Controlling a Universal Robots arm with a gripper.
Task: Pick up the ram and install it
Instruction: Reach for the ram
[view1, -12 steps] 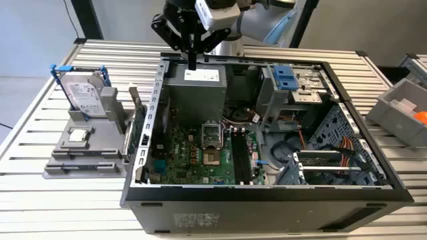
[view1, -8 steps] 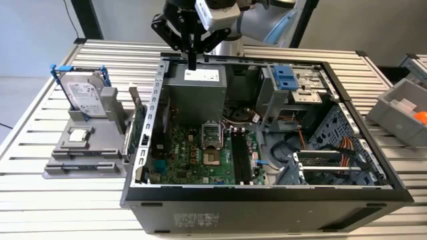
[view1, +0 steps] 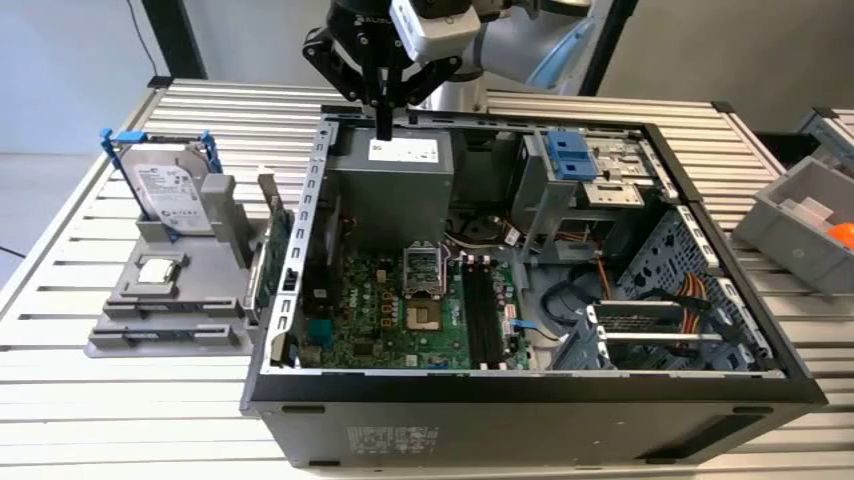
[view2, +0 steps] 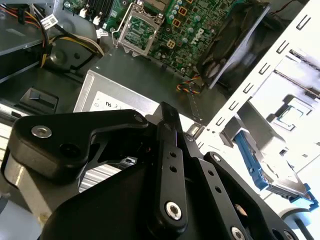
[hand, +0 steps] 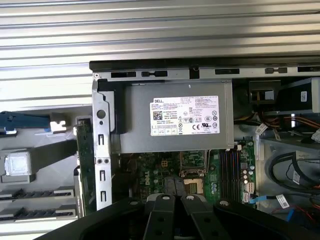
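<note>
Ram: where it sits, I cannot tell. Jaws are pressed together with nothing between them, hanging just above the grey power supply (view1: 390, 185) in the open computer case (view1: 534, 385) on the counter (view1: 134, 420).

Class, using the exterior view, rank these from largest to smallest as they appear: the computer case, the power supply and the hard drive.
1. computer case
2. power supply
3. hard drive, only somewhat smaller-looking than the power supply

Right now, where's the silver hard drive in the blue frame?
In the exterior view, the silver hard drive stands upright in the grey fixture on the exterior view's left of the open computer case.
</note>
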